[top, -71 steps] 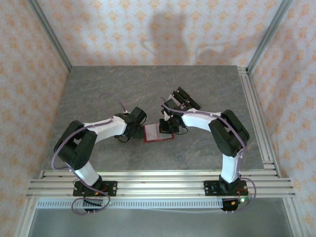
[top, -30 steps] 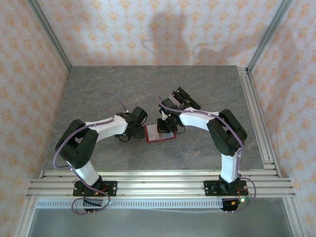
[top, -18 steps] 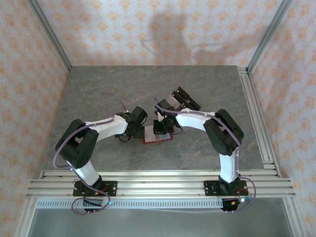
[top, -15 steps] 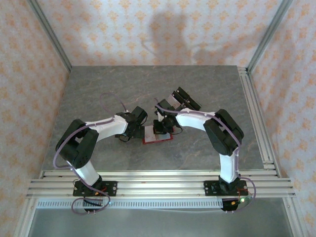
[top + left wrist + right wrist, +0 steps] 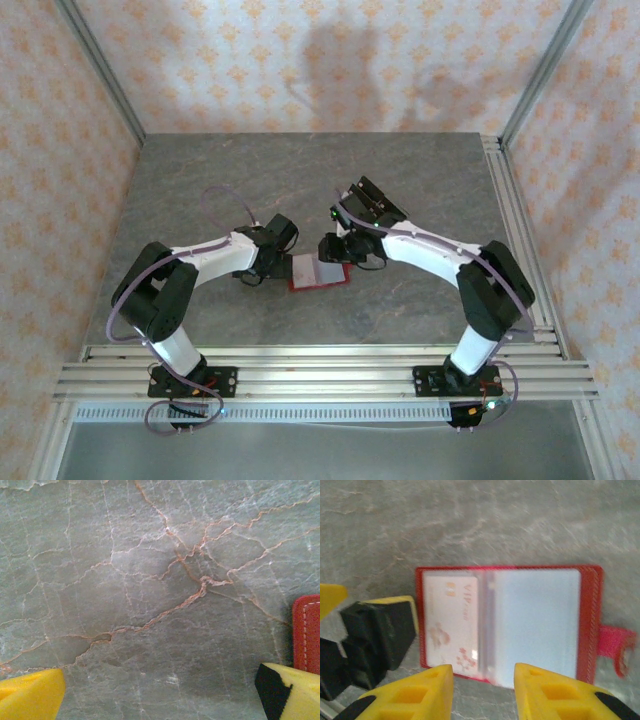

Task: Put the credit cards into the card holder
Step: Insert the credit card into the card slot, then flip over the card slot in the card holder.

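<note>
Slippage is the main risk: the small red leather-like folding wallet lies spread open near the middle of the table, between the two grippers, with nothing pinning it. The left gripper stands wide open and empty, one yellow finger just beside the wallet's edge, so a small sideways nudge could shove it or fold it. The right gripper hangs over the wallet, jaws parted, nothing between them. A pinkish-white card printed VIP sits in one pocket and a pale blue card in the other. Blur hides whether either is fully home, and a proud corner could catch a finger and ride out. The grey-green, red-veined stone-look tabletop looks smooth and offers little grip. A clear plastic stand with black blocks waits just beyond on the far right. Pale orange-flowered wallpaper, aluminium posts and near-edge rails enclose the cell.
</note>
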Robot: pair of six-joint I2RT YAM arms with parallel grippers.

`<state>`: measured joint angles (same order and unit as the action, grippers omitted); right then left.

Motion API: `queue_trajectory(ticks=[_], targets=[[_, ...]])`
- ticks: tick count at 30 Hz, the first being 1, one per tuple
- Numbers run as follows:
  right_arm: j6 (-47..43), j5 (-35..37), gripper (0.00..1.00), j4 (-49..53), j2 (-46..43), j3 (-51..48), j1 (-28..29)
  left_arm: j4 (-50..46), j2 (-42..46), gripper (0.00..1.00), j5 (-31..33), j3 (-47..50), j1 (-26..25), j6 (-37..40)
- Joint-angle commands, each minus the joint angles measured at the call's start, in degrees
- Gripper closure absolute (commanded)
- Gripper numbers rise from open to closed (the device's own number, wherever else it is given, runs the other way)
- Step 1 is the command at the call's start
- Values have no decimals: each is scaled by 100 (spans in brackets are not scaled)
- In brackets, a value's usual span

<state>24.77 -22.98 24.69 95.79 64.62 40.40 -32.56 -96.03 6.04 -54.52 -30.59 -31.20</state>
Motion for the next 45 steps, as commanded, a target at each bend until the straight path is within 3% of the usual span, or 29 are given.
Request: queue_trajectory(ticks=[1, 11, 32, 45], targets=[[491, 350, 63, 142, -220, -546, -6, -49, 223, 0, 112, -159, 47, 181], [1070, 84, 63, -768, -290, -1276, -6, -152, 383, 0, 225, -216, 51, 158], [1045, -43, 73, -954, -21, -1054, -7, -94, 330, 0, 211, -146, 53, 136], [1093, -115, 74, -1036, -85, -1151, -6, -76, 345, 0, 215, -94, 46, 115]])
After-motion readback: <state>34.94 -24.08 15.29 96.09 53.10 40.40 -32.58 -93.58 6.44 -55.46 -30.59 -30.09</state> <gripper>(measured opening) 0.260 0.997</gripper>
